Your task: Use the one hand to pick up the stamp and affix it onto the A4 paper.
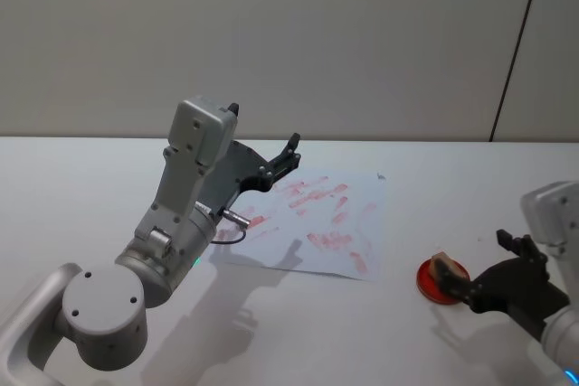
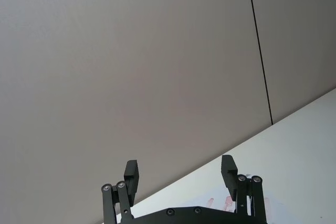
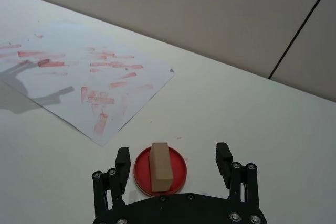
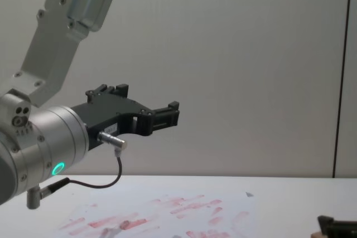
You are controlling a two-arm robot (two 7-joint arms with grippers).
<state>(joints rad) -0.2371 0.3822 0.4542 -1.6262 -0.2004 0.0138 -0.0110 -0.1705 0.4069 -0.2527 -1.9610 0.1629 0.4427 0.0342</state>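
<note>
The stamp (image 3: 160,166), a small light-brown wooden block, lies on a round red ink pad (image 3: 178,162) at the table's right. My right gripper (image 3: 173,160) is open, with a finger on each side of the pad and not touching the block. From the head, the stamp (image 1: 442,265) sits just ahead of that gripper (image 1: 475,264). The A4 paper (image 1: 317,223), white with smeared red marks, lies mid-table (image 3: 79,77). My left gripper (image 1: 291,153) hangs raised above the paper's left part, open and empty (image 2: 180,170).
The red ink pad (image 1: 441,279) stands a short way right of the paper's near corner. The left arm (image 4: 44,137), with its green ring and black cable, looms over the paper's left side. A plain wall runs behind the white table (image 1: 452,169).
</note>
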